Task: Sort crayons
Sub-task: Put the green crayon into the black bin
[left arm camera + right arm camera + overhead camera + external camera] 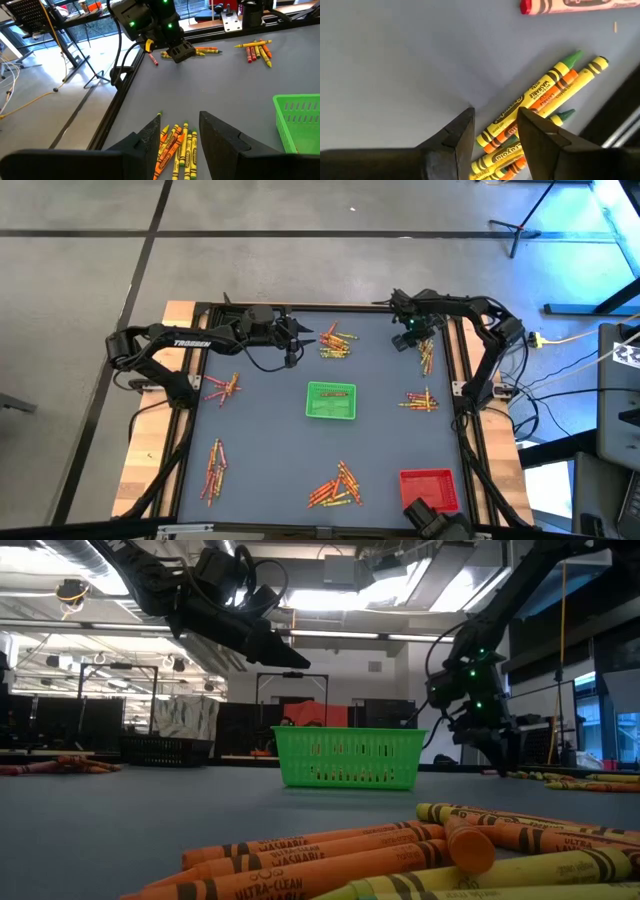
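The crayons lie in several small piles on the dark table. My left gripper (297, 332) hangs open above the table at the far middle, pointing toward the pile of yellow, orange and green crayons (177, 145) that shows past its fingers. My right gripper (495, 112) stands open at the far right, pointing down just above the table. Yellow, orange and green crayons (540, 97) lie beyond its fingers. A lone red crayon (560, 5) lies farther off. Neither gripper has anything between its fingers.
A green basket tray (331, 401) stands at the table's middle and a red tray (430, 487) at the near right. More crayon piles lie at the left (222, 387), near left (214, 470), near middle (337, 487) and right (420, 400).
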Controlling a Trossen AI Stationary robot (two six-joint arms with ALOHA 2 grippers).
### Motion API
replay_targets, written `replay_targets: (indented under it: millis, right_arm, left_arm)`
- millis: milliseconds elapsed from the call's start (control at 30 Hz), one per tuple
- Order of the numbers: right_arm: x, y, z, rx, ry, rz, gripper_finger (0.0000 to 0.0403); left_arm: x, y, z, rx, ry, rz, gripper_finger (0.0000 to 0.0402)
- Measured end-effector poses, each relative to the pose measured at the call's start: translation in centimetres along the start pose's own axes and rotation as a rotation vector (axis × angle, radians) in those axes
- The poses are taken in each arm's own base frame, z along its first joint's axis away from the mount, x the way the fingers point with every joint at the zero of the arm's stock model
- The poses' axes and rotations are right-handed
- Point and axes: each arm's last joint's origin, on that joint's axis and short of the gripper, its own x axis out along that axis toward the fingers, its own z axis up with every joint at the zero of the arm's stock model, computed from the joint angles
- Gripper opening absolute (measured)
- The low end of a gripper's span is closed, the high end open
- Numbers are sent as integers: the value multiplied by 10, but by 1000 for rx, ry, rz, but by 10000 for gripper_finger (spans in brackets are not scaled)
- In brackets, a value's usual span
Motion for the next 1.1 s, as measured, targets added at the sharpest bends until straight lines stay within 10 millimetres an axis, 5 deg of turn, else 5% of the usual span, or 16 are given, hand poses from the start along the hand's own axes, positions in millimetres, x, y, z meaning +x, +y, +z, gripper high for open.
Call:
replay_targets:
  millis: [733, 1100]
  right_arm:
    - [-31, 10, -11, -28, 1, 59, 149]
    - [-25, 51, -12, -130, -130, 185, 149]
  left_arm:
    - [0, 0, 1, 6, -10, 3, 119]
    - [0, 0, 1, 6, -12, 4, 119]
